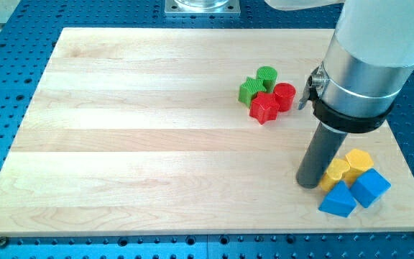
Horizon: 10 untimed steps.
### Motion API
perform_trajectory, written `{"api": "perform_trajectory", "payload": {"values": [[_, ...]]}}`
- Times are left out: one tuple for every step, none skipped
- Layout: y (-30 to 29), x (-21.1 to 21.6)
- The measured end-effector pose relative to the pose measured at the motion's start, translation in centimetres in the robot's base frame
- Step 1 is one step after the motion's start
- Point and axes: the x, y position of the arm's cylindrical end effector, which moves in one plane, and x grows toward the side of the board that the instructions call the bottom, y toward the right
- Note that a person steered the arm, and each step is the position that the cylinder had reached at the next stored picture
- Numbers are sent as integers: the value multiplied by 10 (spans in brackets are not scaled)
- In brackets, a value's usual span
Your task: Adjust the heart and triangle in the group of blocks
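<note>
My tip (309, 183) rests on the board at the lower right, touching or nearly touching the left side of a yellow block (334, 173) that looks like a heart. A blue triangle (337, 201) lies just below that block, at the tip's lower right. A second yellow block (359, 160), roughly hexagonal, and a blue cube (371, 187) complete this tight group. The rod hides part of the heart-like block's left edge.
A second cluster sits at the upper middle right: a green star (249, 91), a green cylinder (267, 75), a red star (264, 108) and a red cylinder (284, 96). The wooden board (157, 144) ends close to the blue blocks at the right and bottom.
</note>
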Motion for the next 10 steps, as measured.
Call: {"api": "perform_trajectory", "payload": {"values": [[-21,1],[-90,30],[-92,62],[-88,62],[-21,62],[13,62],[14,62],[35,59],[35,59],[38,59]]}}
